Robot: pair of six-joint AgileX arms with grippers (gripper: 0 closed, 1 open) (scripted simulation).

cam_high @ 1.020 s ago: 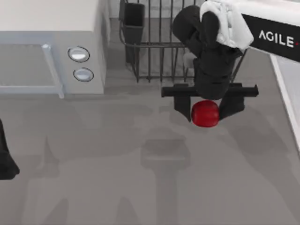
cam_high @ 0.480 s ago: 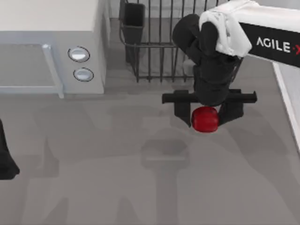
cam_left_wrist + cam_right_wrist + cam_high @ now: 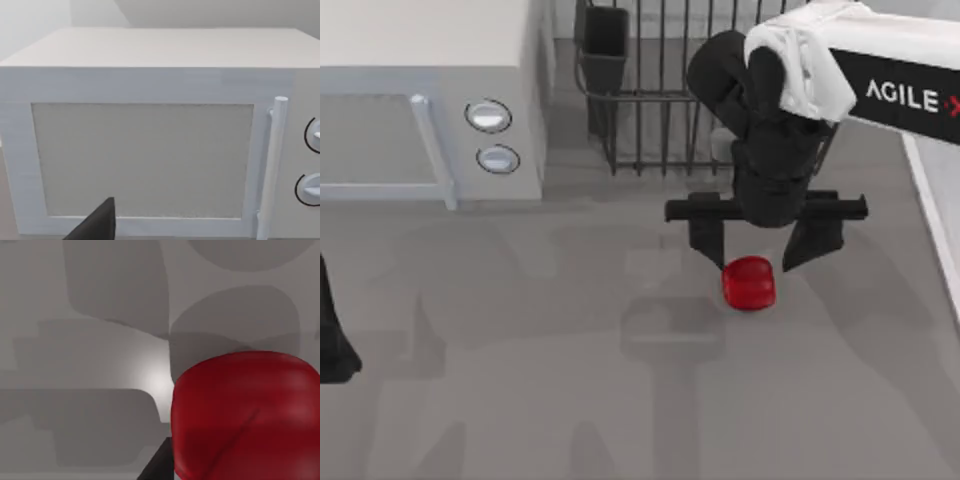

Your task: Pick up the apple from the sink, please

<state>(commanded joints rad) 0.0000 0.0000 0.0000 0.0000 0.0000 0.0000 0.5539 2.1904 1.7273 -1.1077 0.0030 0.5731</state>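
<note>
The left gripper [image 3: 332, 350] is parked at the surface's left edge; its jaws cannot be made out. Toward the right, the apple [image 3: 749, 283] is in mid-air above the bare grey surface [image 3: 540, 380], open room around it. Just behind it the right gripper [image 3: 766, 245] hangs with jaws spread, gripping nothing. Farther back stand a wire dish rack [image 3: 650, 90] and a microwave [image 3: 420, 90].

My right arm [image 3: 880, 70] has a white shell with a black band lettered AGILE in white. Its wrist is bulbous matte black, ending in a black crossbar with two blocky black fingers [image 3: 705, 238].
</note>
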